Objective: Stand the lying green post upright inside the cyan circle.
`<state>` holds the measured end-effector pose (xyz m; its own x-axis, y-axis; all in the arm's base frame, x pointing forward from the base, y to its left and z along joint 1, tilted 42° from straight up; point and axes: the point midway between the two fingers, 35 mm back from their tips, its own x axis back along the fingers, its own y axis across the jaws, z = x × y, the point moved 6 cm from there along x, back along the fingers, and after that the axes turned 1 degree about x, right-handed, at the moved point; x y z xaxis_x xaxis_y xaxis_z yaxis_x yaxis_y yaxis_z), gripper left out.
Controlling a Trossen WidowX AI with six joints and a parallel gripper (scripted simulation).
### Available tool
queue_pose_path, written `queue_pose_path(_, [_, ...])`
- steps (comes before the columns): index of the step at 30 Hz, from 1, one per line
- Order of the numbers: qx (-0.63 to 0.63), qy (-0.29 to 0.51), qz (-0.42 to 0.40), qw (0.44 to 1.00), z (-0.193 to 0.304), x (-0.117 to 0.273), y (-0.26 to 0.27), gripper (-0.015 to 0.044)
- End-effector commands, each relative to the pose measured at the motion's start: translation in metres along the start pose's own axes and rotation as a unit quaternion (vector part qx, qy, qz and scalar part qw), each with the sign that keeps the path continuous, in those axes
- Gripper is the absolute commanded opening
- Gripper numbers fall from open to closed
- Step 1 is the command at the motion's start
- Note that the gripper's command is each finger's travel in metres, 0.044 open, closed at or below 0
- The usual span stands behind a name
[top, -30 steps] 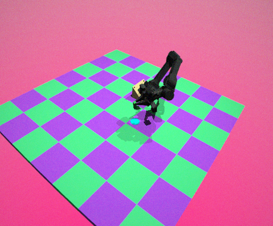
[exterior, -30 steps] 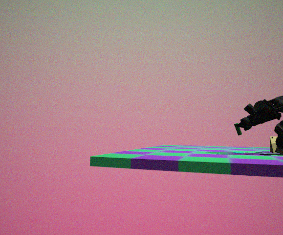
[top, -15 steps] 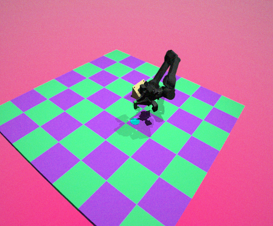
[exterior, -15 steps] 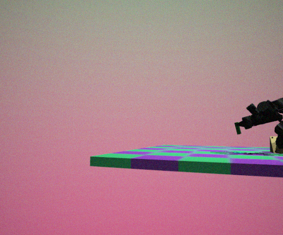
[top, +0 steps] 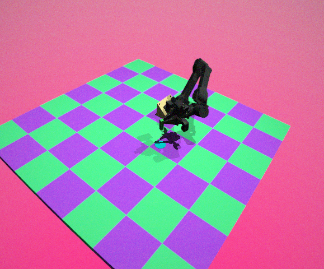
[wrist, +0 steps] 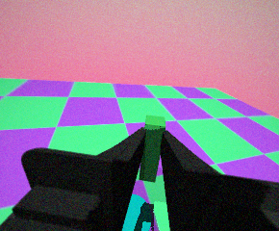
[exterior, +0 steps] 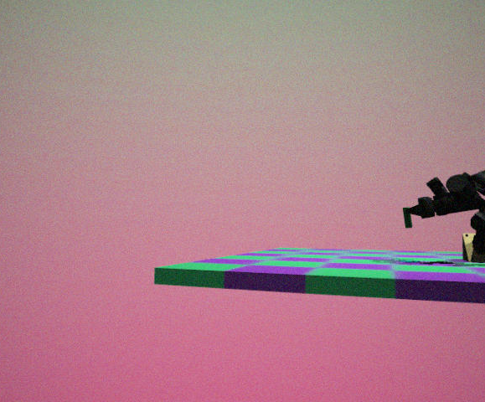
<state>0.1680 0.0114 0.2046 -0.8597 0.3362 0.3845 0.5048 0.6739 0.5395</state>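
The green post [top: 161, 125] [exterior: 407, 218] [wrist: 151, 153] is held in the air, nearly upright with a slight tilt in the exterior view. My gripper [top: 162, 122] [exterior: 406, 211] [wrist: 153, 133] is shut on the post near its upper end and points forward, slightly downward. The post's lower end hangs well above the board. The cyan circle [top: 160, 145] [wrist: 136, 207] lies flat on the board below the gripper, partly under the arm's shadow. In the wrist view it shows between the fingers at the bottom edge, partly hidden by them.
The checkered board [top: 125, 191] [exterior: 264, 280] [wrist: 88, 111] has green and purple squares and ends at straight edges. The arm's beige base block [top: 162, 106] [exterior: 466, 247] stands behind the gripper. Dark arm shadows fall around the circle.
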Motion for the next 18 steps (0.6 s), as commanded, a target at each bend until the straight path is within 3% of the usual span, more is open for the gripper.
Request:
queue_pose_path(1, [-0.017,-0.013,-0.006,1.0,0.0005,0.0014,-0.0019,0.0023])
queue_pose_path(18, [-0.04,-0.03,-0.016,0.999,0.0012,0.0036,-0.0033,0.0023])
